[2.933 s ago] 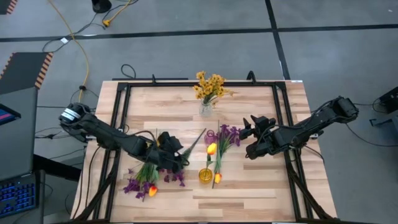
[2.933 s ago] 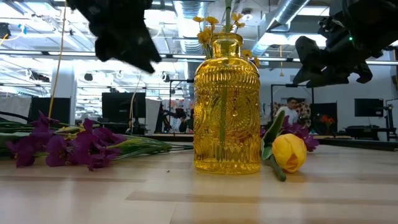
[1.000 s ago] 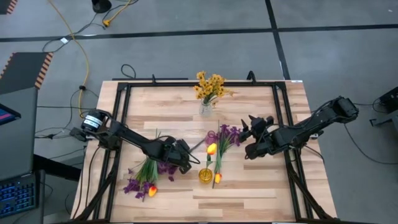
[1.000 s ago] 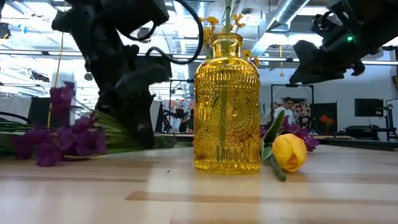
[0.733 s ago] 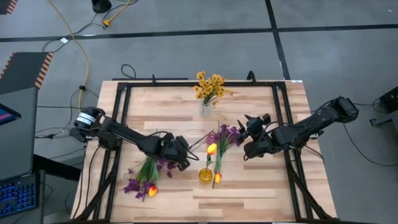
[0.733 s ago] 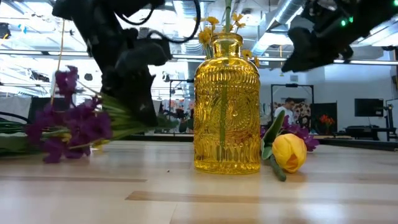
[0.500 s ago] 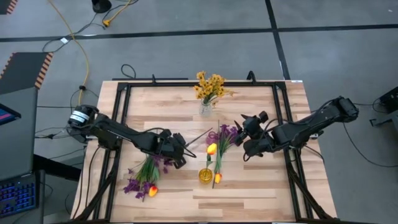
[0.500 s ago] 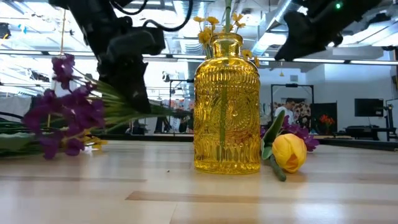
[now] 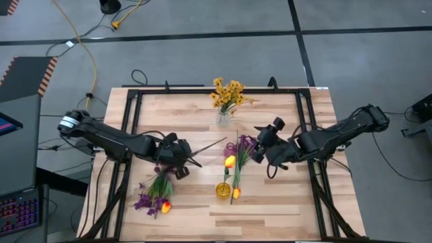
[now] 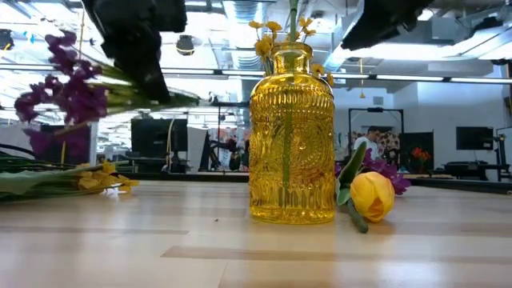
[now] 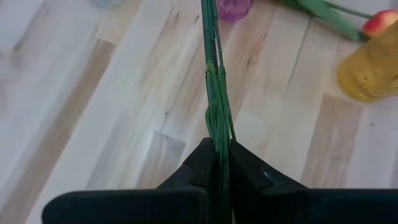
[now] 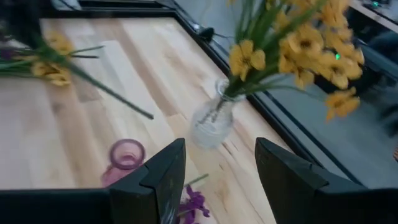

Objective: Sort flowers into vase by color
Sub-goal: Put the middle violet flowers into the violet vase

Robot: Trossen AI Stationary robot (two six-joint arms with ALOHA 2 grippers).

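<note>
My left gripper (image 9: 182, 155) hangs above the table's left middle, shut on a purple flower (image 10: 70, 90) with a long green stem (image 9: 210, 144). Its blossoms hang on the near-left side of the fingers. The stem's free end points toward a small purple vase (image 11: 234, 6). My right gripper (image 9: 260, 137) hovers open over the right middle, near purple flowers (image 9: 250, 144) and a tulip (image 9: 229, 160) lying on the table. A yellow glass vase (image 10: 292, 136) stands near the front middle. A clear vase (image 12: 210, 122) holding yellow flowers (image 9: 227, 93) stands at the far middle. My left gripper pinches the purple flower's green stem (image 11: 217, 132) between its two fingers, about midway along it. The stem runs out forward from between the fingertips. The flower is lifted clear of the table, roughly level, with the blossoms (image 10: 48, 100) drooping at one end.
A heap of flowers (image 9: 154, 197) with purple blossoms and a tulip (image 9: 165, 207) lies at the near left. Another tulip (image 10: 373, 196) lies beside the yellow vase. A black frame (image 9: 135, 121) runs around the tabletop.
My left gripper has drawn back toward the table's left and far side, lifting the purple flower clear of the heap. My right gripper has risen and shifted a little toward the left.
</note>
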